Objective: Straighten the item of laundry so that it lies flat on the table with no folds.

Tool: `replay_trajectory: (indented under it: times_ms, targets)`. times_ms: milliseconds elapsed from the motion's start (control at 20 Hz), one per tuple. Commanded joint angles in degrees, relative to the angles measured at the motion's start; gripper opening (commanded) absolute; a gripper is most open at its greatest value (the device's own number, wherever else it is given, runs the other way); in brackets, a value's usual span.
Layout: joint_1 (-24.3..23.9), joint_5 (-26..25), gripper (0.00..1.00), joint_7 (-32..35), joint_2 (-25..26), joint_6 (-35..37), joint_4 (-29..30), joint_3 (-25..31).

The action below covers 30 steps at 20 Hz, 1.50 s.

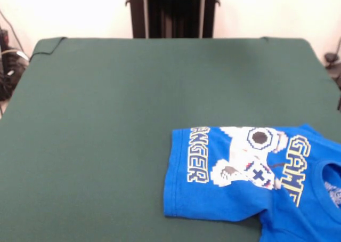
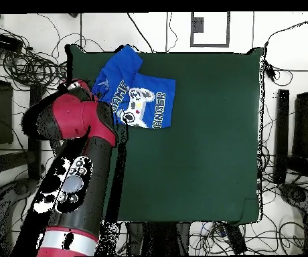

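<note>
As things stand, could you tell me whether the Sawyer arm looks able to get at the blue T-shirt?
Probably yes. The arm already reaches up beside the T-shirt, which lies uncovered near a corner of the table, with nothing on top of it. Its gripper is not visible, so exact clearance is unclear.

- We see the dark pedestal column (image 1: 173, 11) standing against the pale wall (image 1: 80, 10).
- Left of the pedestal column, low by the wall, black cables (image 1: 8, 66) lie in a bundle.
- Far to the right of the pedestal column there is a small dark object (image 1: 332, 58); we cannot tell what it is.
- From above, we see tangled cables (image 2: 33, 63) on the floor.
</note>
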Motion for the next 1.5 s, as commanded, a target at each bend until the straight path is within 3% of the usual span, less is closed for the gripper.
replay_trajectory:
  times_ms: [50, 600, 1100, 1500]
  targets:
    - [1.7, -1.7, 1.0, 6.1, 6.8, 2.9, 7.1, 2.0]
    - [2.1, -1.3, 1.0, 7.8, 11.7, 0.6, 5.9, 0.1]
    - [-0.3, -1.3, 1.0, 2.7, 9.0, 3.8, 11.1, 6.0]
    - [-3.0, -3.1, 1.0, -1.0, 5.0, 1.4, 15.9, 10.1]
